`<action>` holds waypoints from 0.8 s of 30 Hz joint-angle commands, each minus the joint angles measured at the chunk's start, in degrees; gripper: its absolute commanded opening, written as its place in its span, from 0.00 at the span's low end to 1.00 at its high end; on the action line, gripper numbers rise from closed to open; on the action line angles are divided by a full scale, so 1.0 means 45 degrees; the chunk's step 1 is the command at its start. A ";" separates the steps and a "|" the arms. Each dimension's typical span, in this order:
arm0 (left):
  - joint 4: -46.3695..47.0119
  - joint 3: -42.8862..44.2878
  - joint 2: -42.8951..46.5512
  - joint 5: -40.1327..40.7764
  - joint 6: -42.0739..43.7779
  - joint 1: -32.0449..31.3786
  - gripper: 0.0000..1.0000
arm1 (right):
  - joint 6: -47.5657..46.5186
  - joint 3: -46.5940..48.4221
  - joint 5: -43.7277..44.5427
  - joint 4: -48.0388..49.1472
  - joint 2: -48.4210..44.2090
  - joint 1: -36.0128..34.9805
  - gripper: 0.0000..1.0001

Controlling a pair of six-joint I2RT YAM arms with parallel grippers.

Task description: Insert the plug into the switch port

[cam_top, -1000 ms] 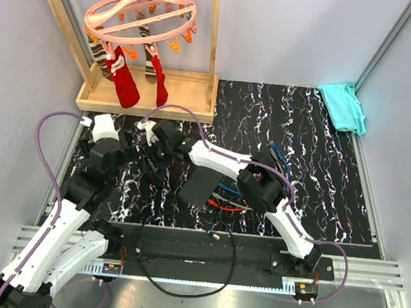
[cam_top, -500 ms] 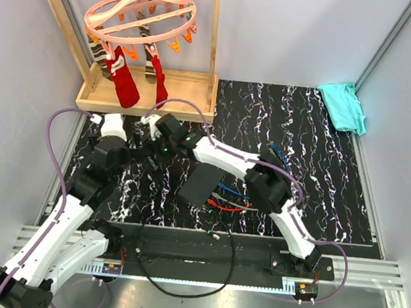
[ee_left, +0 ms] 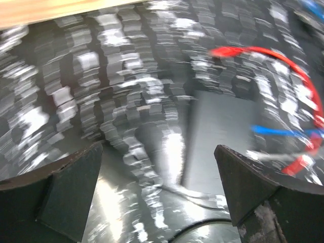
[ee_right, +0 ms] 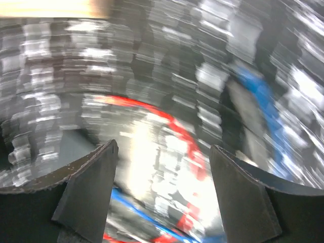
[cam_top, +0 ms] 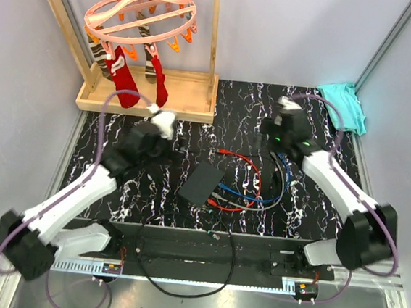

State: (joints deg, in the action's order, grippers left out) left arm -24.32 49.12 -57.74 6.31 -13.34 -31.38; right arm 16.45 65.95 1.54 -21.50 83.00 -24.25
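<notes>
The flat black box (cam_top: 202, 183) lies mid-table; its switch port is too small to make out. Red (cam_top: 243, 160), blue and grey cables (cam_top: 236, 193) loop off its right side, and I cannot pick out the plug among them. My left gripper (cam_top: 172, 148) hovers just behind and left of the box, open and empty. In the blurred left wrist view the box (ee_left: 218, 136) and red cable (ee_left: 276, 59) lie ahead of that gripper (ee_left: 157, 150). My right gripper (cam_top: 266, 144) hangs open over the cables' far right side. The right wrist view shows the red cable (ee_right: 169, 124) below this gripper (ee_right: 163, 148).
A wooden rack (cam_top: 150, 90) with a peg hanger and red socks stands at the back left. A teal cloth (cam_top: 343, 105) lies at the back right. A narrow black block (cam_top: 268, 179) sits among the cables. A black cable (cam_top: 182, 286) loops over the front rail.
The right arm swung from beside the left gripper across to the right rear, its jaws opening wider. The left arm swung right, toward the box. Both wrist views are motion-blurred.
</notes>
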 commanded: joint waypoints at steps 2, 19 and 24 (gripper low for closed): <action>0.1165 0.1991 -0.2537 -0.1671 0.1479 -0.2360 0.94 | 0.1851 -0.3207 0.0517 -0.0750 -0.2875 0.2261 0.81; -0.1549 0.5958 -0.9473 -0.2477 0.2560 -0.6524 0.62 | 0.2946 -0.5750 0.1552 -0.1180 -0.5632 0.3260 0.81; -0.1569 0.6250 -1.0312 -0.2124 0.2535 -0.6602 0.54 | 0.2986 -0.5809 0.1337 -0.1180 -0.5632 0.3260 0.82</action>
State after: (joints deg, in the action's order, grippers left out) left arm -31.09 73.60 -102.06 -4.14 -1.58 -60.99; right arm 28.88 39.94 6.66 -27.31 58.50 -9.74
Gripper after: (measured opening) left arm 0.568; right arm 0.815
